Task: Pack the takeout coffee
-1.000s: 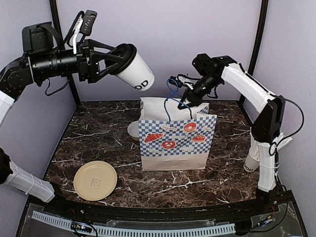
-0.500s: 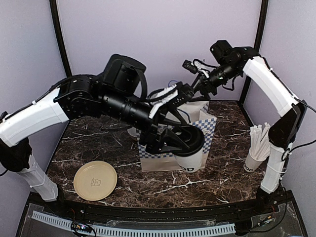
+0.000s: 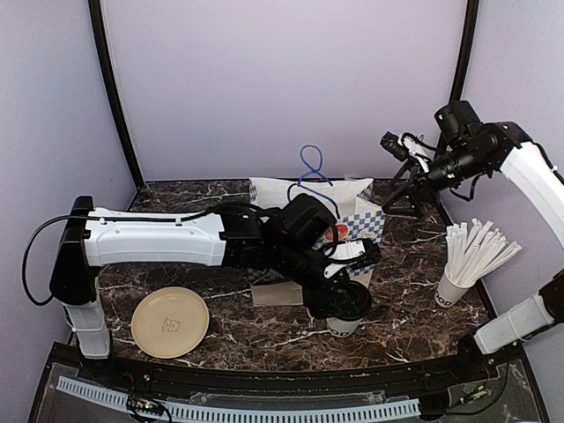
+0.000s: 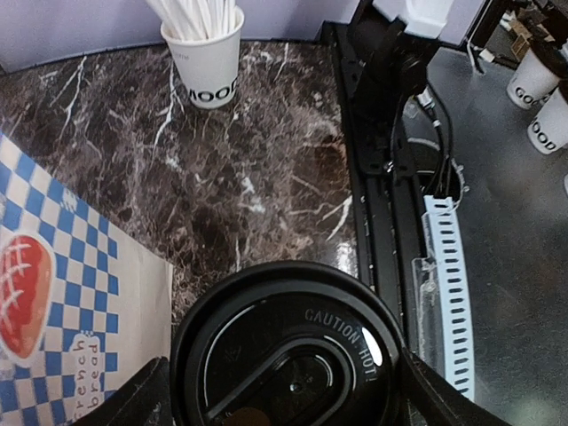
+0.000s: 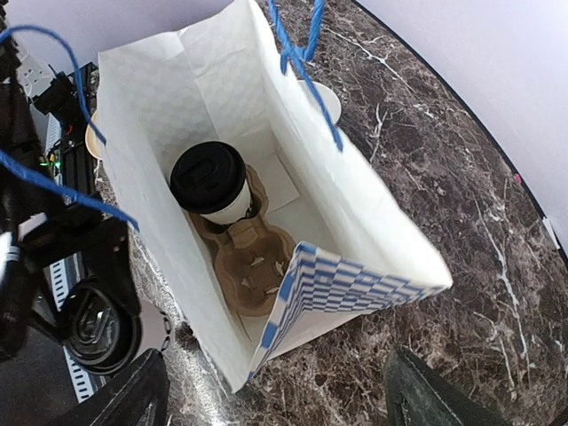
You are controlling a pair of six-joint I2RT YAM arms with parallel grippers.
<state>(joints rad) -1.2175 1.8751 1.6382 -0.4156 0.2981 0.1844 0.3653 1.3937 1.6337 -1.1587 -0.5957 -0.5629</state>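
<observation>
A takeout coffee cup (image 3: 343,323) with a black lid (image 4: 288,346) is held above the marble just in front of the checked paper bag (image 3: 359,222). My left gripper (image 3: 345,301) is shut on it, and its fingers (image 4: 135,401) flank the lid. A second lidded coffee cup (image 5: 209,182) sits in a brown cardboard carrier (image 5: 253,266) inside the open bag (image 5: 355,186). The carrier's other sockets are bare. My right gripper (image 3: 407,181) hangs open, up and to the right of the bag, holding nothing. The bag's blue handle (image 3: 310,163) stands free.
A yellow plate (image 3: 170,322) lies front left. A cup full of white sticks (image 3: 464,264) stands at the right edge, near the right arm's base. A low white bowl (image 5: 327,99) sits behind the bag. The table's front rail (image 4: 444,266) is close to the held cup.
My left arm swung from high on the left down to the front of the bag, carrying the cup. My right gripper let go of the blue handle, opened and drew back right.
</observation>
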